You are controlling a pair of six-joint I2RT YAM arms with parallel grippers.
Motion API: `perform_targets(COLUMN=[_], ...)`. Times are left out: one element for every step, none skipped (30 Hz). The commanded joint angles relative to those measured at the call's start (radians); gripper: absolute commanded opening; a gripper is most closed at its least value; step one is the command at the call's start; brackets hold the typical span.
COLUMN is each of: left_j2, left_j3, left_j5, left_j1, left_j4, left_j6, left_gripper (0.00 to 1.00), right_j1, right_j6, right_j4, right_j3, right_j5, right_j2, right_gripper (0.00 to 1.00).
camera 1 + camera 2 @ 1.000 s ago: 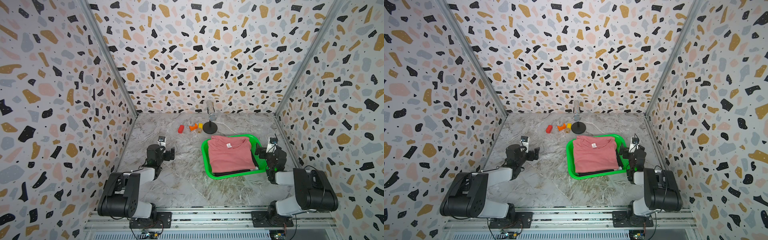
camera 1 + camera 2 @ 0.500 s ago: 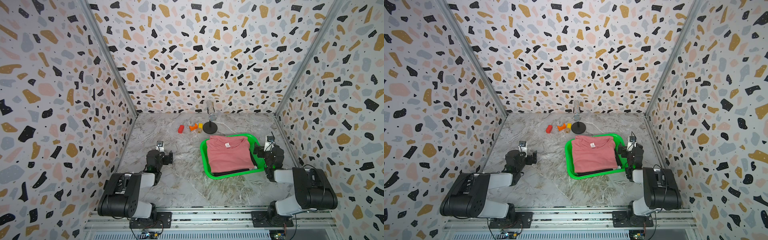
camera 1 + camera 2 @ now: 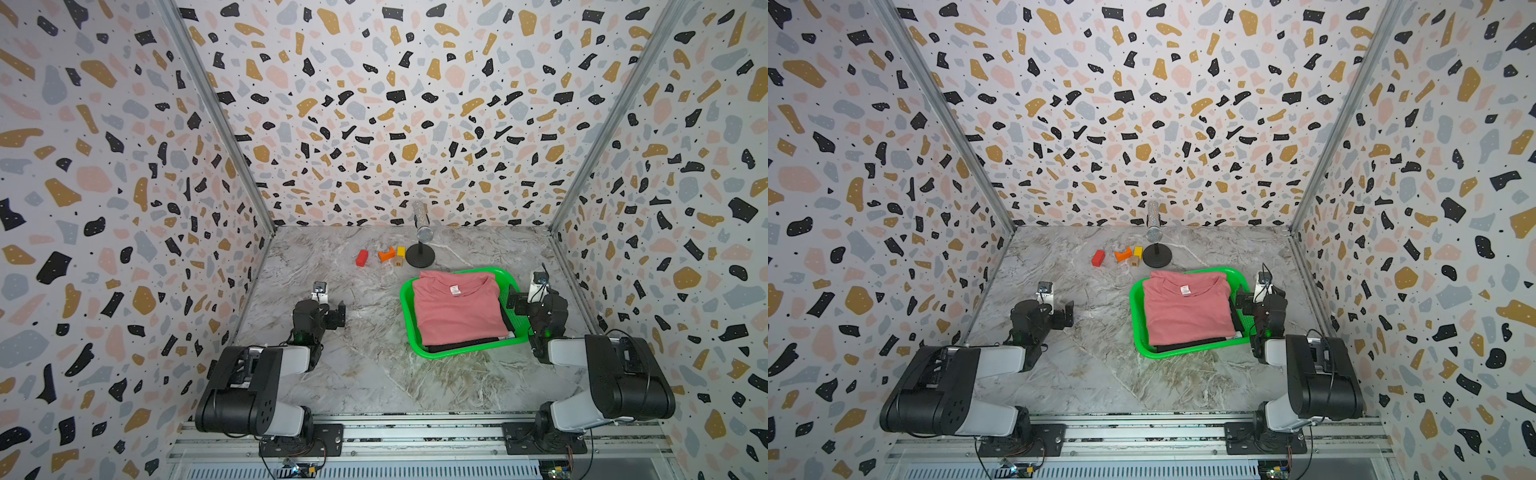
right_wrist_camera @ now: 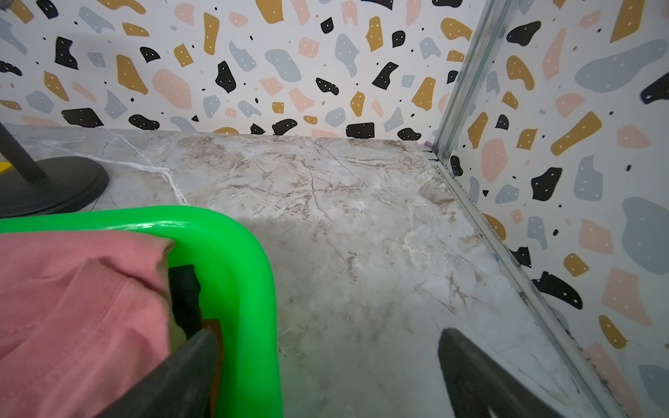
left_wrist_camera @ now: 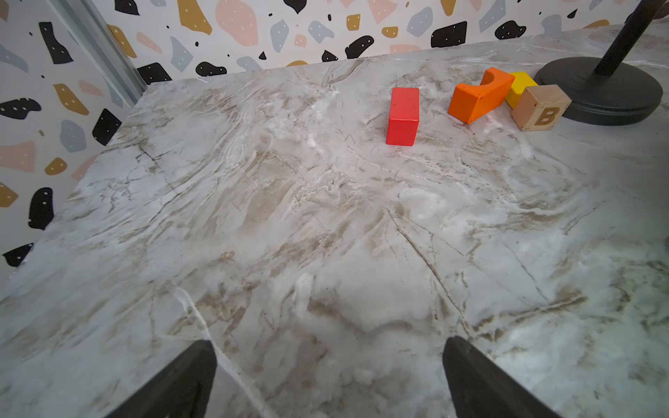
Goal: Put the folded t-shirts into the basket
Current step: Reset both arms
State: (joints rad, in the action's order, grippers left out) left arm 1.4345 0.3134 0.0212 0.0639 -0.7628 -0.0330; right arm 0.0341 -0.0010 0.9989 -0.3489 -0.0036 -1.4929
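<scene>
The green basket [image 3: 408, 309] [image 3: 1137, 316] sits right of centre on the marble table. A dusty pink folded t-shirt [image 3: 455, 309] [image 3: 1187, 309] lies on top inside it. A black t-shirt [image 3: 461, 345] [image 4: 184, 293] shows under its edges. In the right wrist view a sliver of an orange t-shirt [image 4: 213, 325] peeks out beneath. My right gripper [image 3: 519, 303] [image 4: 325, 336] is open beside the basket's right side. The basket's rim [image 4: 253, 275] lies between its fingers, ungripped. My left gripper [image 3: 332, 311] [image 5: 327, 347] is open over bare table, far left of the basket.
Behind the basket stand a red block [image 3: 362, 257], an orange arch block [image 3: 386, 254], a yellow block [image 3: 400, 251], a wooden letter block [image 5: 539, 106] and a microphone stand with a round black base [image 3: 420, 259]. Patterned walls close in the left, back and right sides.
My left gripper has drawn back toward the front and come lower. The right gripper has shifted only slightly by the basket. Both stay open.
</scene>
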Motion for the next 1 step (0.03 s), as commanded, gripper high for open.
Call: perform_targets(left_j2=[-0.021], left_j3=[0.020], left_j5=[0.009], left_j1=[0.005], left_j4=[-0.034], left_j6=[0.005], left_gripper=[1.00], right_j1=[-0.014], right_j6=[0.004], right_j4=[-0.109], right_j3=[0.003], right_j5=[-0.015], right_j2=[-0.018], right_gripper=[1.00])
